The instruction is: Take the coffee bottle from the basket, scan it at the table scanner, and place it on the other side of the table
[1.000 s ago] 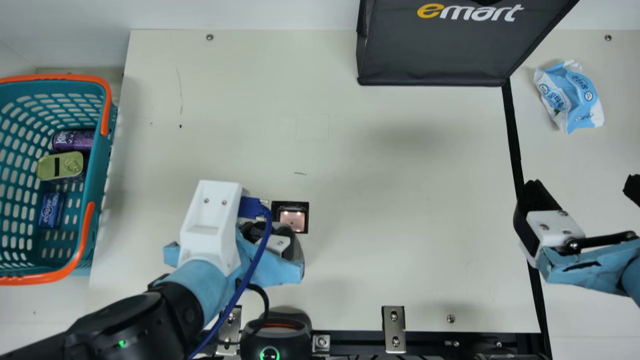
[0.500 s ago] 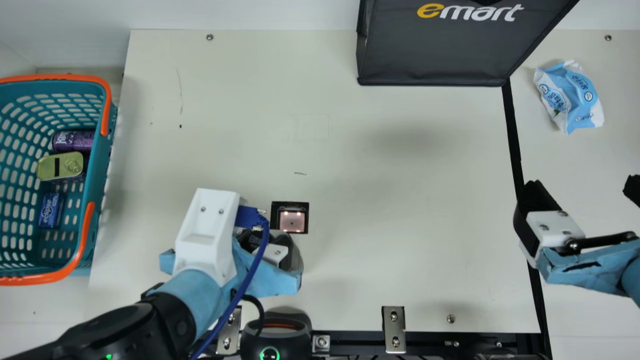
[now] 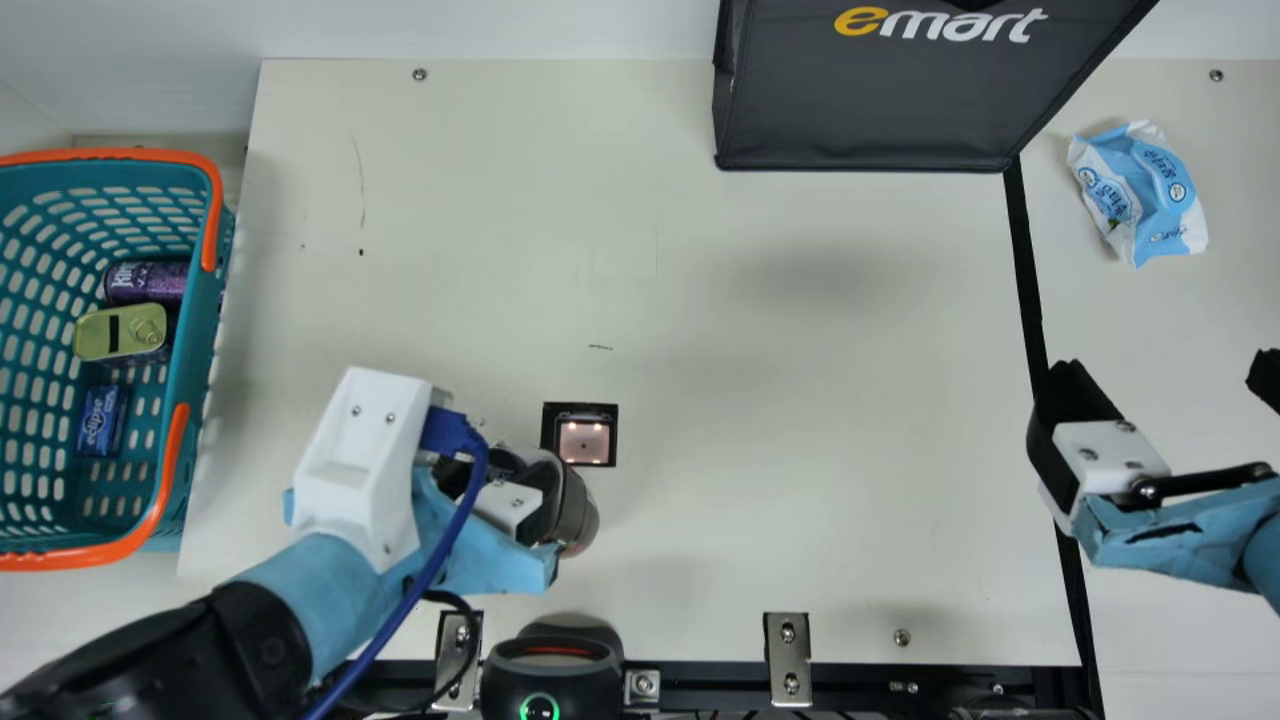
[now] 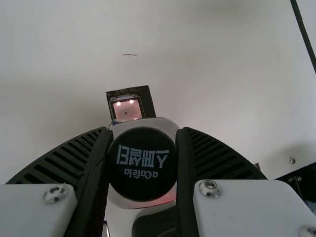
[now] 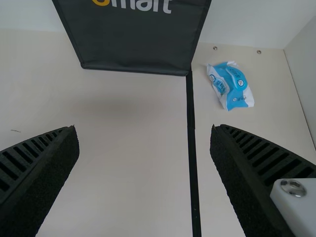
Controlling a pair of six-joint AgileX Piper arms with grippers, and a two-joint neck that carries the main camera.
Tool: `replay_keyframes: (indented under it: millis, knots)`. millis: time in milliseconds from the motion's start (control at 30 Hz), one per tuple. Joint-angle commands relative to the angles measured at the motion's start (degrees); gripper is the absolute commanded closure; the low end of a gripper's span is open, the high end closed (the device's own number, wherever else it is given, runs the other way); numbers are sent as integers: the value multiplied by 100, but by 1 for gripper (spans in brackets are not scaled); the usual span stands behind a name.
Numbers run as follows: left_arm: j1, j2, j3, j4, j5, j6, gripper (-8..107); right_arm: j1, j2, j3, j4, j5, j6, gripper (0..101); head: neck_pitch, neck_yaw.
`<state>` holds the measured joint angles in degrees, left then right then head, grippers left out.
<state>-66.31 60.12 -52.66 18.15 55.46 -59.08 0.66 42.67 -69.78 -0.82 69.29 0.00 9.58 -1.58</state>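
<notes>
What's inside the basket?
A purple can, a gold-topped tin and a blue pack. The basket wall seems to cover the purple can's far end; whatever lies under the tin is hidden.

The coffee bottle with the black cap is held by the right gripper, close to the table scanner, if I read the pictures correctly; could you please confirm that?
Not quite: it is the left gripper that holds the coffee bottle, as the left wrist view shows. The rest stands: the bottle has a black cap and is close to the table scanner.
</notes>
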Motion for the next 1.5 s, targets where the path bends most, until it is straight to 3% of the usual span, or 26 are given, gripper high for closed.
replay_keyframes:
  millis: [0,533,867,1167,1467]
  knots:
    - [115,-87,48,-146,-76,506,107,0,0,0,0,0,0,6,-166,0]
    - [965,-635,646,-1572,-624,3502,107,0,0,0,0,0,0,6,-166,0]
    - [1488,-780,799,-2628,-675,5427,107,0,0,0,0,0,0,6,-166,0]
    - [2171,-675,659,-3767,-368,7405,107,0,0,0,0,0,0,6,-166,0]
    - [3314,-261,328,-4813,330,9508,107,0,0,0,0,0,0,6,-166,0]
